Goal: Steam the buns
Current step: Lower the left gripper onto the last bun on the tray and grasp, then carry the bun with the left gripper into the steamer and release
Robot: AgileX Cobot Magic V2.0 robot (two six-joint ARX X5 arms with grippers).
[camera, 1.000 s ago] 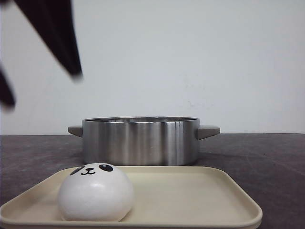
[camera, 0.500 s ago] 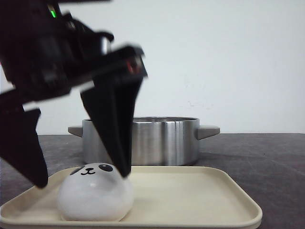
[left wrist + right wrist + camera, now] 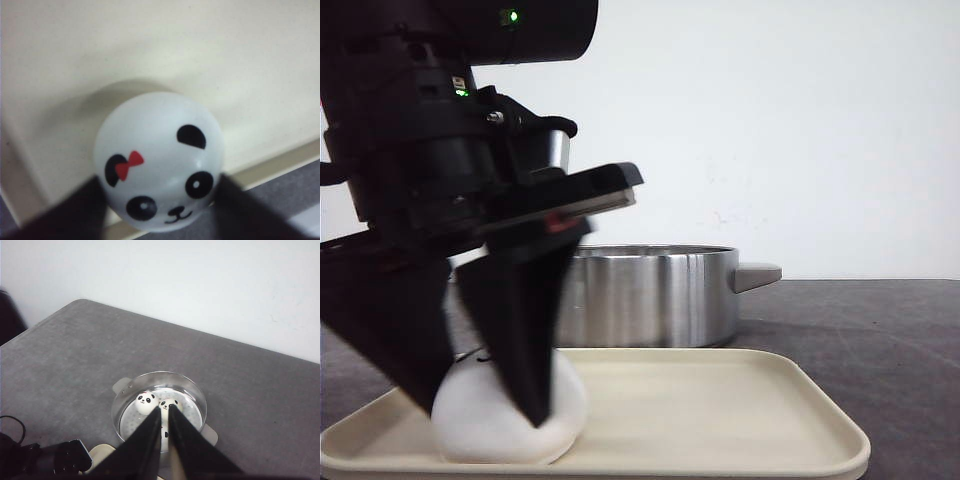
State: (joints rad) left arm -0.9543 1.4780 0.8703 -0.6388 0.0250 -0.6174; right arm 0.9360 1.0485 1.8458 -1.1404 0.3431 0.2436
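panda bun [image 3: 159,162] near tray [image 3: 720,400] left edge | soft, smooth, likely light | my left fingers [image 3: 520,350] wide astride its flanks | grip low, gently

Your left pincer [image 3: 480,405] straddles the panda bun [image 3: 510,415] on the cream tray [image 3: 740,400]; the tray's right half lies bare. Just behind stands the steel pot [image 3: 650,295], open-topped, blocking passage.

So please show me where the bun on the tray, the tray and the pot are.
bun [image 3: 158,162]: left wrist view, middle of its face.
tray [image 3: 720,405]: front view, bare floor.
pot [image 3: 650,298]: front view, steel side wall.
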